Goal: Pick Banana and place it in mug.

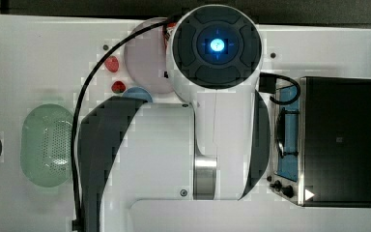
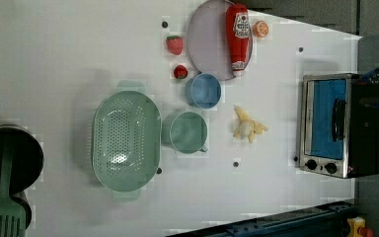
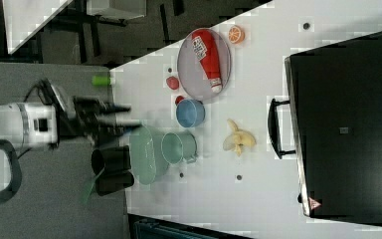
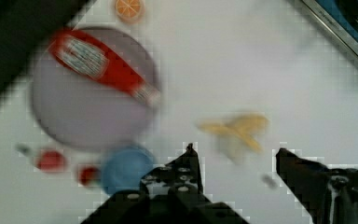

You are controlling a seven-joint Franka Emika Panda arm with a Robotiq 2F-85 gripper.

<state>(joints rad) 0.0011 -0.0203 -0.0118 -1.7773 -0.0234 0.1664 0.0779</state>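
The banana (image 2: 248,126) is pale yellow, partly peeled, and lies on the white table between the mug and the toaster oven; it also appears in the right view (image 3: 238,138). In the wrist view the banana (image 4: 237,130) lies just beyond my fingertips. The sage-green mug (image 2: 187,132) (image 3: 179,147) stands upright and empty beside the basket. My gripper (image 4: 235,156) is open with nothing between its fingers. In the right view the gripper (image 3: 124,117) hangs well above the table, off toward the basket side.
A blue cup (image 2: 204,91) stands by the mug. A green perforated basket (image 2: 126,140), a plate (image 2: 207,54) with a ketchup bottle (image 2: 238,34), an orange slice (image 2: 260,28), two strawberries (image 2: 174,44) and a toaster oven (image 2: 333,123) share the table. The arm (image 1: 174,145) covers the table's middle in the top view.
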